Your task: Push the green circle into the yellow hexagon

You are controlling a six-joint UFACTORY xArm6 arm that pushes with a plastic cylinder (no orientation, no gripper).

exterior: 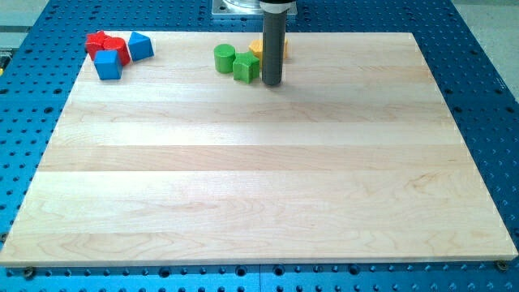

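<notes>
The green circle (225, 58) stands near the view's top, left of centre. A second green block (246, 66), angular in shape, touches its lower right side. The yellow hexagon (258, 48) lies just right of them and is mostly hidden behind the rod. My tip (271, 83) rests on the board just right of the angular green block, below the yellow hexagon and apart from the green circle.
Red blocks (105, 45) and two blue blocks, one (108, 66) below them and one (141, 45) to their right, cluster at the view's top left. The wooden board (259, 178) lies on a blue perforated table (486, 81).
</notes>
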